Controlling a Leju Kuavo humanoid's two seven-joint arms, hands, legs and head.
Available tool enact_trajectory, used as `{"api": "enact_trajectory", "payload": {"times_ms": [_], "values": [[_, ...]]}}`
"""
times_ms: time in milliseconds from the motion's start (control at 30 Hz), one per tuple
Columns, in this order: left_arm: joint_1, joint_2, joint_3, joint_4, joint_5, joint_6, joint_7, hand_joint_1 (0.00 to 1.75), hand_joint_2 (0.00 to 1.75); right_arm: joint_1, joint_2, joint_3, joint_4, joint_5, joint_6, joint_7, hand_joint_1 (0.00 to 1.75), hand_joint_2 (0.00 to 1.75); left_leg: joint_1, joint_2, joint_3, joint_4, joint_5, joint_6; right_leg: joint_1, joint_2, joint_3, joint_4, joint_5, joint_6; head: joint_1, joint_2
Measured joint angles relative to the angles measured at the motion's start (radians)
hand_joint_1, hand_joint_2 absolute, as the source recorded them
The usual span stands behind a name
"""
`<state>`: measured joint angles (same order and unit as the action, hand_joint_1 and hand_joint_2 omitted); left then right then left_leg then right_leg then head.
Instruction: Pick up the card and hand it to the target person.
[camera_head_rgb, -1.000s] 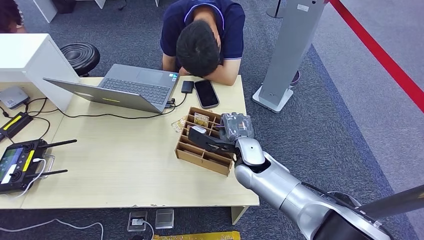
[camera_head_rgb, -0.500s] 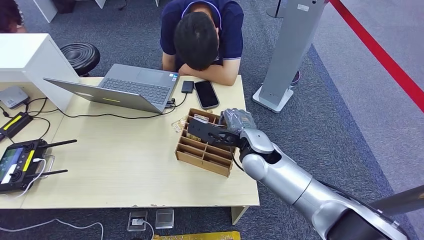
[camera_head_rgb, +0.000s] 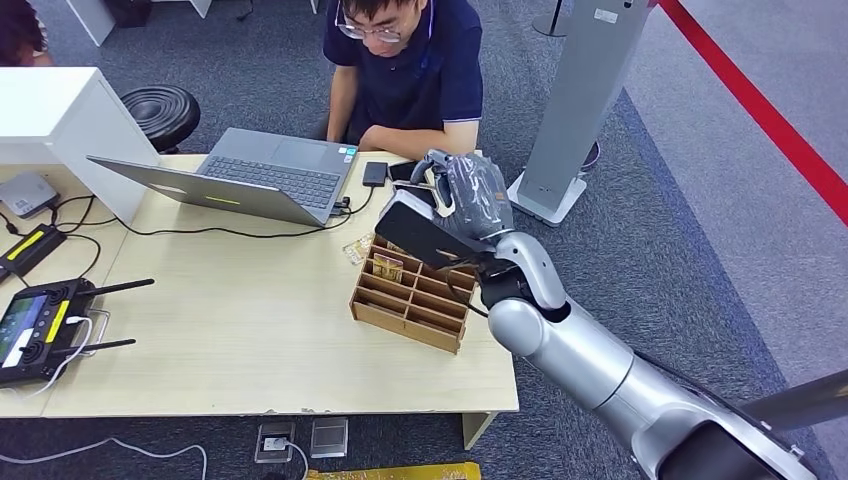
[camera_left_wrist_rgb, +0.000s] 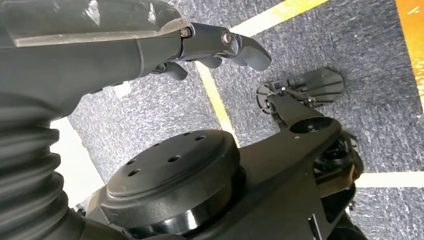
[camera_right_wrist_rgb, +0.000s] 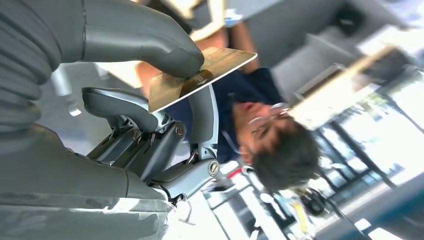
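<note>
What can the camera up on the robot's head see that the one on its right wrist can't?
Only the head view shows the wooden card organizer, the laptop, the table and a handheld controller. Only the right wrist view shows the gold card pinched under the thumb. Both show the right robot hand and the person in a navy shirt whom it points toward.

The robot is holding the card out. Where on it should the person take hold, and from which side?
Best taken by the free end of the card, the end pointing toward the person. The right hand pinches the near end between thumb and fingers, so the far half sticks out bare, likely graspable from the person's own side.
</note>
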<state>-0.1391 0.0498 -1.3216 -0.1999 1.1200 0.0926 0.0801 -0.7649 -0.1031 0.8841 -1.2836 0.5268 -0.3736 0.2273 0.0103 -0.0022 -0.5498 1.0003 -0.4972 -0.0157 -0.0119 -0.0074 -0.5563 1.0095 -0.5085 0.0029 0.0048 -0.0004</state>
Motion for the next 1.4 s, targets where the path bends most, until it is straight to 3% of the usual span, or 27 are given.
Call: {"api": "enact_trajectory", "payload": {"times_ms": [133, 300, 600, 1100, 1233, 1367, 1400], "values": [[-0.006, -0.002, -0.002, 0.0, -0.003, -0.005, 0.001, 0.0, 1.75, -0.001, 0.035, -0.001, 0.097, -0.033, -0.14, -0.116, 1.75, 1.75, 0.0, 0.0, 0.0, 0.0, 0.0, 0.0, 0.0, 0.0, 0.0, 0.0, 0.0, 0.0, 0.0, 0.0], [-0.01, -0.003, -0.003, 0.0, -0.003, -0.006, 0.001, 0.0, 1.75, -0.002, 0.074, -0.001, 0.222, -0.065, -0.23, -0.173, 1.75, 1.75, 0.0, 0.0, 0.0, 0.0, 0.0, 0.0, 0.0, 0.0, 0.0, 0.0, 0.0, 0.0, 0.0, 0.0], [-0.01, -0.003, -0.003, 0.0, -0.003, -0.006, 0.001, 0.0, 1.75, -0.007, 0.118, -0.001, 0.356, -0.054, -0.244, -0.181, 1.75, 1.75, 0.0, 0.0, 0.0, 0.0, 0.0, 0.0, 0.0, 0.0, 0.0, 0.0, 0.0, 0.0, 0.0, 0.0], [-0.009, -0.003, -0.003, 0.0, 0.01, -0.008, 0.0, 0.0, 1.75, -0.029, 0.159, 0.006, 0.456, -0.043, -0.26, -0.189, 1.75, 1.75, 0.0, 0.0, 0.0, 0.0, 0.0, 0.0, 0.0, 0.0, 0.0, 0.0, 0.0, 0.0, 0.0, 0.0], [-0.008, -0.003, -0.003, 0.0, 0.01, -0.009, -0.018, 0.0, 1.75, -0.032, 0.166, 0.009, 0.472, -0.047, -0.26, -0.193, 0.0, 1.75, 0.0, 0.0, -0.001, 0.0, 0.0, 0.0, 0.0, 0.0, 0.0, 0.0, 0.0, 0.0, 0.0, 0.0], [-0.007, -0.003, -0.003, 0.0, 0.01, -0.012, -0.025, 0.0, 0.0, -0.035, 0.171, 0.012, 0.484, -0.052, -0.26, -0.199, 0.0, 1.75, 0.0, 0.0, -0.001, 0.0, 0.0, 0.0, 0.0, 0.0, 0.0, 0.0, 0.0, 0.0, 0.0, 0.0], [-0.006, -0.003, -0.003, 0.0, 0.011, -0.01, -0.025, 0.0, 0.0, -0.035, 0.172, 0.012, 0.487, -0.055, -0.26, -0.2, 0.0, 1.75, 0.0, 0.0, -0.001, 0.0, 0.0, 0.0, 0.0, 0.0, 0.0, 0.0, 0.0, 0.0, 0.0, 0.0]]}}
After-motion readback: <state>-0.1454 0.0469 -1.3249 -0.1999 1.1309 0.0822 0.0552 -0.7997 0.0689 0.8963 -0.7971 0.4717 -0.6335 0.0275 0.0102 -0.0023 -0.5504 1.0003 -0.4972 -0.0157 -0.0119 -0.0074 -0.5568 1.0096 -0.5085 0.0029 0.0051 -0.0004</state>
